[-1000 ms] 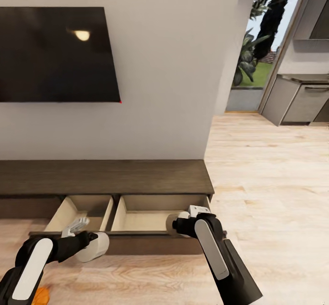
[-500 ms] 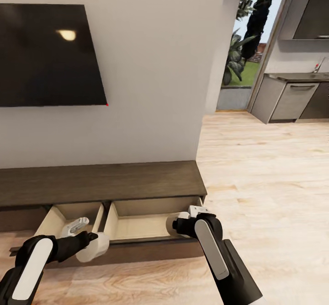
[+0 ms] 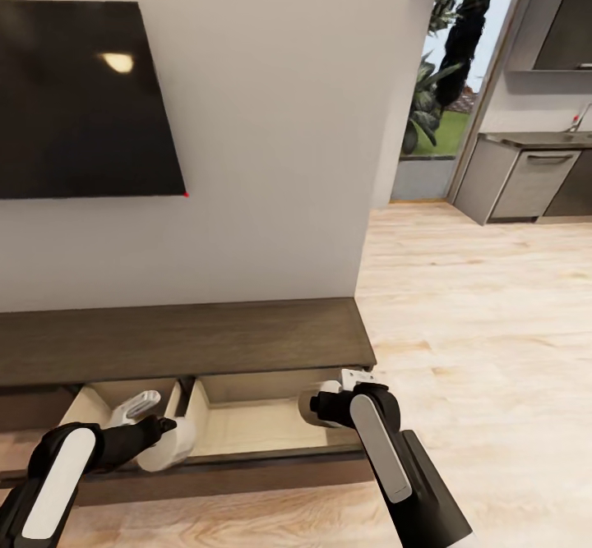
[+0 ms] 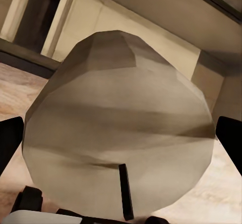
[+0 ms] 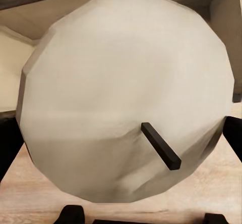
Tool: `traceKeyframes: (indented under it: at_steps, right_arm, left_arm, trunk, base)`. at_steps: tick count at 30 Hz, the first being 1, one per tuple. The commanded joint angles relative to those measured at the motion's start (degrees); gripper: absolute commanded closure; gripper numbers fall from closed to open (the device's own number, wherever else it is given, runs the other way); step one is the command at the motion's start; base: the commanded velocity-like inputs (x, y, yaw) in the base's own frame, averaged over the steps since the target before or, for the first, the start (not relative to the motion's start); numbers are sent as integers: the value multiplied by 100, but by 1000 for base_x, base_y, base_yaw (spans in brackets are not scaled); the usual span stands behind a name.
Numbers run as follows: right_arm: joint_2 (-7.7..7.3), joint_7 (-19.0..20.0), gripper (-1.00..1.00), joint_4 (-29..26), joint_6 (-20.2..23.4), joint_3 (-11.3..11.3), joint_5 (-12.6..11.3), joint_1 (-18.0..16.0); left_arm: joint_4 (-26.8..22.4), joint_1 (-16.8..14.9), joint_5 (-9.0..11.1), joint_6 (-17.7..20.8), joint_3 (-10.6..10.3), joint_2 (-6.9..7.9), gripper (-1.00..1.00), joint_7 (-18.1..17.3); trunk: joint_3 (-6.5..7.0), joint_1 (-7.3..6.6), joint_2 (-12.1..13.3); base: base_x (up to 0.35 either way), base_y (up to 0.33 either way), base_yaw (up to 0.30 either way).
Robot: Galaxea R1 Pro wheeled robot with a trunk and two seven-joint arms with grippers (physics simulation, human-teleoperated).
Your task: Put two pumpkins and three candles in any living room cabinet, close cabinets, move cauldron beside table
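Each claw grips one candle: left claw (image 3: 136, 411) with its candle (image 4: 118, 133), right claw (image 3: 349, 384) with its candle (image 5: 128, 98), both over the cabinet's (image 3: 181, 338) open drawers, probably for dropping inside.

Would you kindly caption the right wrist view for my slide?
Right claw holding a pale candle, its dark wick facing the camera, over the open cabinet.

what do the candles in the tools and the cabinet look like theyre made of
Candles: apparently wax, matte pale grey-white, each with a dark wick. Cabinet: looks like dark brown wood with faint grain, matte; drawer interiors pale beige.
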Motion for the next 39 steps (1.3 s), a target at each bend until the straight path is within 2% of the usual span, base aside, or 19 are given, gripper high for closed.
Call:
traceKeyframes:
  at_steps: [1,11,14,15,16,17,19,20,21,22,24,26,30,35,39]
  right_arm:
    - [0,1,100,1,1,3,4,0]
    - [0,2,100,167,1,36,7,-10]
    - [0,8,100,579,-163,110,16,-48]
    - [0,8,100,798,-310,178,20,-74]
    - [0,9,100,1111,-535,362,22,-176]
    - [0,6,100,1361,-706,640,16,-327]
    - [0,3,100,1535,-823,891,7,-430]
    - [0,2,100,1582,-856,956,5,-457]
    - [0,2,100,1615,-878,1001,3,-476]
    - [0,1,100,1653,-910,1030,2,-490]
    - [0,1,100,1727,-983,1055,2,-504]
    - [0,1,100,1875,-1109,1076,1,-523]
    - [0,5,100,2255,-1234,1095,8,-667]
    - [0,9,100,2623,-1515,1111,15,-732]
    - [0,15,100,2709,-1590,1117,27,-737]
  left_arm:
    - [0,0,3,0,-3,-1,100,0]
    - [8,0,3,-8,-28,-31,100,0]
    - [9,0,3,-11,-32,-44,100,0]
    - [9,0,3,-13,-36,-49,100,0]
    - [9,0,3,-20,-93,-56,100,0]
    - [10,0,3,-44,-269,-95,100,6]
    - [14,0,1,-70,-471,-166,100,28]
    - [16,0,-20,-102,-651,-304,100,54]
    - [19,0,-42,-132,-747,-436,100,66]
    - [23,0,-54,-149,-785,-511,100,72]
    - [39,0,-150,-214,-881,-772,100,144]
    - [60,0,-330,-290,-919,-913,100,294]
    - [139,-1,-545,-704,-951,-1049,100,450]
    - [366,0,-590,-1209,-1009,-1119,100,472]
    - [410,0,-593,-1349,-1026,-1134,100,474]
  trunk:
    - [0,0,0]
    - [0,0,0]
    - [0,0,0]
    - [0,0,0]
    - [0,0,0]
    - [0,0,0]
    - [0,0,0]
    - [0,0,0]
    - [0,0,0]
    - [0,0,0]
    - [0,0,0]
    - [0,0,0]
    - [0,0,0]
    - [0,0,0]
    - [0,0,0]
  base:
    - [211,0,0]
    - [253,-6,0]
    - [50,-5,0]
    - [19,-2,0]
    - [10,-1,0]
    - [5,0,0]
    - [3,0,0]
    - [1,0,0]
    - [0,0,0]
    - [0,0,0]
    - [0,0,0]
    - [0,0,0]
    - [0,0,0]
    - [0,0,0]
    - [0,0,0]
